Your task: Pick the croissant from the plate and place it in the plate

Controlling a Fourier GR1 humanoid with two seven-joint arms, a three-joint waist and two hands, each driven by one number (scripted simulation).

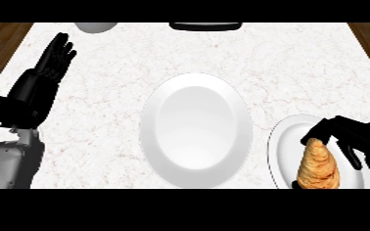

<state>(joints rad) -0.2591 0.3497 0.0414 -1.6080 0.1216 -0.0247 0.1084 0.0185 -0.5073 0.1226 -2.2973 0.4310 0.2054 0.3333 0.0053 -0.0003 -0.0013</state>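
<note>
A golden croissant [319, 167] lies on a white plate [283, 142] at the lower right edge of the head view. My right hand [347, 133] reaches in from the right, its fingers and thumb curled round the croissant's upper tip. A second, larger white plate [196, 127] sits bare in the middle of the counter, to the left of the croissant's plate. My left hand [49, 69] rests open at the far left, fingers straight and pointing up, away from both plates.
A grey rounded object [95, 27] sits at the counter's far edge, top left. A black object [206, 26] lies at the far edge, top middle. Wooden strips [12, 34] border the white marble counter on both sides.
</note>
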